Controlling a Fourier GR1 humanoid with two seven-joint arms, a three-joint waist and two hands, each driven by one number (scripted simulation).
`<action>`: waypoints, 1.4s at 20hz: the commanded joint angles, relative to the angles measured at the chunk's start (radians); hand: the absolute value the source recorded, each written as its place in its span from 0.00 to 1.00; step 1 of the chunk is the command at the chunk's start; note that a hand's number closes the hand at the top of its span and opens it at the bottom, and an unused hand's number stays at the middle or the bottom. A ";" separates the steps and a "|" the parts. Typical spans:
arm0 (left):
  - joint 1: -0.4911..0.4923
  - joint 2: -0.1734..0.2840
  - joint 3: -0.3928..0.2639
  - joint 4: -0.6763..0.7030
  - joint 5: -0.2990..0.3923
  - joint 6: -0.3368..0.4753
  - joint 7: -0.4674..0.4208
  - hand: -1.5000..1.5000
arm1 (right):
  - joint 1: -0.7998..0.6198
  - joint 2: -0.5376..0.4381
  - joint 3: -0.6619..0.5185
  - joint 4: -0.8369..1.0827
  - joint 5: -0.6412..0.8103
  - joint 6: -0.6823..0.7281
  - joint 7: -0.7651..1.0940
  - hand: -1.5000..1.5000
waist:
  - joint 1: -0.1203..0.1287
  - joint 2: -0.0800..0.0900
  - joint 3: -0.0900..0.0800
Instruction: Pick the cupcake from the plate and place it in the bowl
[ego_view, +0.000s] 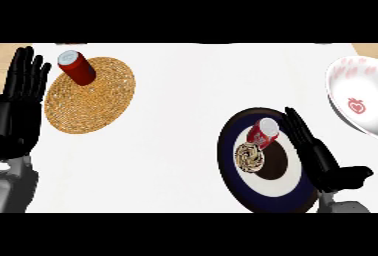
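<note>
A cupcake (250, 157) with a swirled brown-and-cream top sits on a round plate (235, 181) with a dark blue rim and white ring, at the lower right. A red can (263, 132) stands on the same plate just behind the cupcake. My right hand (320, 155) lies open over the plate's right edge, fingers straight and pointing up-left, just right of the can and cupcake, holding nothing. The white bowl (350, 88) with red heart marks stands at the right edge. My left hand (20, 100) rests open at the left edge, fingers up.
A round woven mat (88, 100) lies at the upper left with a second red can (76, 66) standing on its far side. The white counter stretches between the mat and the plate.
</note>
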 joint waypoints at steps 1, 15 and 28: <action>-0.020 -0.033 -0.032 0.035 -0.020 -0.009 0.033 0.50 | 0.024 -0.032 0.044 -0.048 0.061 0.036 0.030 1.00 | 0.010 -0.015 -0.002; 0.072 -0.182 -0.220 0.139 -0.106 0.044 0.115 0.50 | 0.212 0.081 0.302 -0.298 0.501 -0.380 -0.310 0.00 | -0.002 -0.018 -0.001; 0.092 -0.192 -0.205 0.136 -0.101 -0.005 0.119 0.50 | 0.106 -0.065 0.224 -0.768 0.732 -0.205 0.438 0.00 | 0.018 -0.016 -0.003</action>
